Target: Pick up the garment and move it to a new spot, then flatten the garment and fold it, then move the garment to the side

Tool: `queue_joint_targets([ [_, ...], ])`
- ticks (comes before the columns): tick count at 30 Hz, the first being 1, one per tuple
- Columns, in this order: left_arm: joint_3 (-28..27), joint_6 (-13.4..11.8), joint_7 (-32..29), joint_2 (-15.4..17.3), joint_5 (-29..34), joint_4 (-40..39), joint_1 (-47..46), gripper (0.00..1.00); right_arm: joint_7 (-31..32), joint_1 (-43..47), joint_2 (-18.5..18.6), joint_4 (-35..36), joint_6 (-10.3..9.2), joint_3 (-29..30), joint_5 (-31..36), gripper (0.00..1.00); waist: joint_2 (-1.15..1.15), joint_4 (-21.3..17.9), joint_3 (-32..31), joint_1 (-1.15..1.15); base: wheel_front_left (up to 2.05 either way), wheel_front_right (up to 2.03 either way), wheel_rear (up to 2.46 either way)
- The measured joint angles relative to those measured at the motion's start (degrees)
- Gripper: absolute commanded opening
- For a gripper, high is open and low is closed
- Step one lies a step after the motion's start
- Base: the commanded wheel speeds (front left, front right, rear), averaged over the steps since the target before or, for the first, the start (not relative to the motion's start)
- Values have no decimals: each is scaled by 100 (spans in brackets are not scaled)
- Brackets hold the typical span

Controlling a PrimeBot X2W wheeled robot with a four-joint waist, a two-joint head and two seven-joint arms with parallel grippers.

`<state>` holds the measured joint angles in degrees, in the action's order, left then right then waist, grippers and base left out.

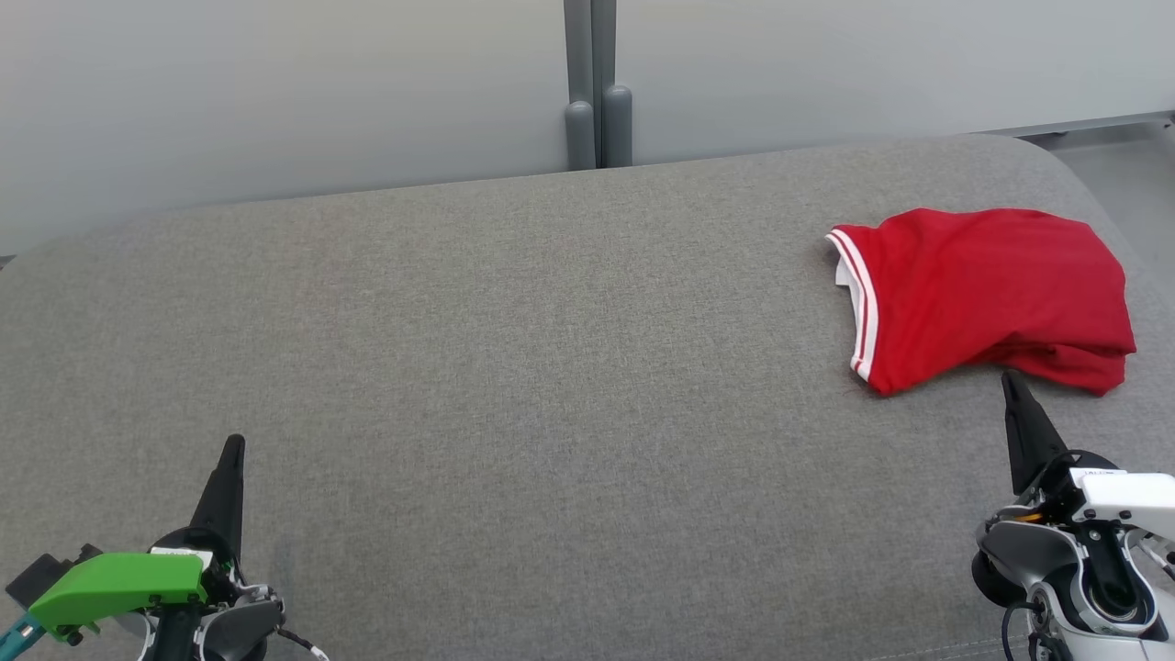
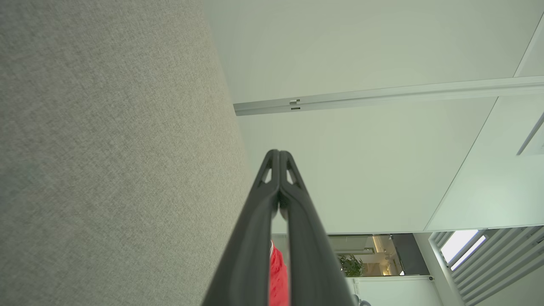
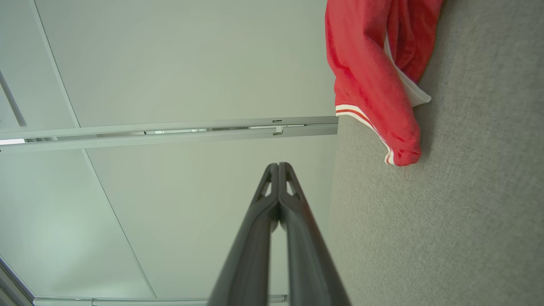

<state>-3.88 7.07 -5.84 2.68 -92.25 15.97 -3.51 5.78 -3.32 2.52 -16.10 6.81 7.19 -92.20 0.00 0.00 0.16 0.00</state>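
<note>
**Item:** garment [image 1: 991, 294], red with a white-striped trim. It lies folded in a loose bundle at the far right of the grey fabric-covered bench [image 1: 551, 367]. Long axis runs left to right. The striped edge faces left, and the bunched folds sit at the near right corner.

**Right end effector** [image 1: 1014, 390]: low at the near right, fingers pressed together and empty. They point away toward the garment's near edge, with the tip just short of it.

**Left end effector** [image 1: 236, 450]: near left, fingers likewise pressed together and empty, pointing away, well apart from the garment.

**Right wrist view:** closed fingertips [image 3: 278, 168]. The garment [image 3: 369, 76] is seen edge-on, a white inner layer showing under the red, with grey cloth between it and the fingers.

**Left wrist view:** closed fingertips [image 2: 279, 155]. A sliver of the garment [image 2: 278, 276] shows between the finger shanks.
</note>
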Motion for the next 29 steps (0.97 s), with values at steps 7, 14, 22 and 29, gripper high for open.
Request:
queue_joint_targets([
  [7, -1, 0, 1, 0, 0, -1, 0, 0, 0, 0, 0, 0, 0, 1, 0, 0, 0, 0, 0, 0, 0, 0, 0],
  [14, -1, 0, 0, 0, 0, -3, 0, 0, 0, 0, -1, 0, 0, 2, 0, 0, 0, 0, 0, 0, 0, 0, 0],
  [22, -1, 0, 0, 0, 0, -4, 0, 0, 0, 0, -1, 1, 0, 2, 0, 0, 0, 0, 0, 0, 0, 0, 0],
  [29, -2, 0, 0, 0, 0, -5, 0, 0, 0, 0, -1, 1, 0, 3, 0, 0, 0, 0, 0, 0, 0, 0, 0],
])
